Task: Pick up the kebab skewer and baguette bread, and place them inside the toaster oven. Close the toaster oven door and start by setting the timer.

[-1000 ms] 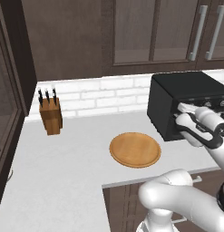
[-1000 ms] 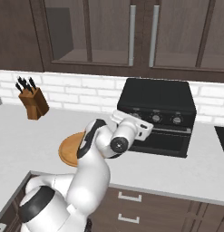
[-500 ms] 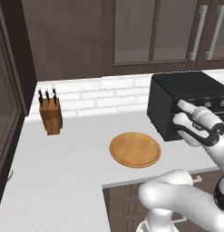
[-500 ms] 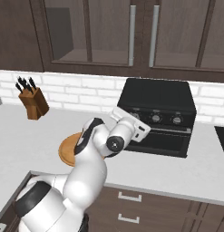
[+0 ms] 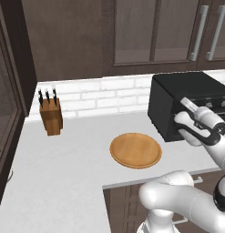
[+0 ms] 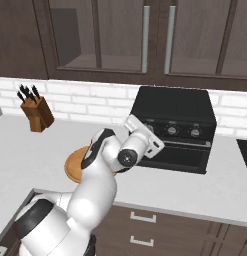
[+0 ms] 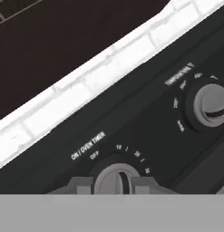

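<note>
The gripper (image 7: 113, 183) is pinched onto the timer knob (image 7: 114, 179) at the left end of the toaster oven's (image 6: 176, 127) control row, one finger tip (image 7: 79, 185) on each side of it under the "ON / OVEN TIMER" marking. To its right sits the temperature knob (image 7: 212, 103), untouched. The toaster oven door (image 6: 182, 155) looks shut below the knobs. Near and to the left, the wooden plate (image 5: 135, 150) lies bare on the counter (image 5: 73, 159), so I'd guess the skewer and baguette are already inside, though I can't see through the pane. A knife block (image 5: 51, 116) stands far left by the tiled wall. What seems left is turning the timer.
</note>
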You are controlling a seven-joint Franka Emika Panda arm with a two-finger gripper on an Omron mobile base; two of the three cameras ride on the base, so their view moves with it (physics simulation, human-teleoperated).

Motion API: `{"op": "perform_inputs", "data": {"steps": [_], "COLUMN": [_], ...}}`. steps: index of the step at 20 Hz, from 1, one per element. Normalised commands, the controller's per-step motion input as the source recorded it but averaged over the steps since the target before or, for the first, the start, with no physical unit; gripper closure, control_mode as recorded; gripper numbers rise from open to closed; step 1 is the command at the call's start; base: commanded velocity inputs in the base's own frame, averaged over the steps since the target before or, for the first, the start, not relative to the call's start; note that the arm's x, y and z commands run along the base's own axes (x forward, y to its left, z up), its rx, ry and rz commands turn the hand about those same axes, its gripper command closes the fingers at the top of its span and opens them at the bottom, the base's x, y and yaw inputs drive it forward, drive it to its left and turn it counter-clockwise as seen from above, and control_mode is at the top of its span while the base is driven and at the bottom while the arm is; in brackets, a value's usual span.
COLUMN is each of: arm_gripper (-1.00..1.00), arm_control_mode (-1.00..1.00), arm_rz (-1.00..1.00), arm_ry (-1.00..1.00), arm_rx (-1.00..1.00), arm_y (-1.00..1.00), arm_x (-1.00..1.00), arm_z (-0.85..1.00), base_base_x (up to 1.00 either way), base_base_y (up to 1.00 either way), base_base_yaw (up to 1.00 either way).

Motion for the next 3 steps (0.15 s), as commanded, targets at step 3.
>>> {"op": "perform_inputs", "data": {"steps": [3], "arm_gripper": [1.0], "arm_control_mode": [-1.0], "arm_rz": [-0.06], "arm_ry": [-0.02], "arm_rx": [0.23], "arm_y": [0.0], "arm_x": [-0.06], "arm_z": [0.0], "base_base_x": [0.0], "base_base_y": [0.0], "base_base_yaw": [0.0]}}
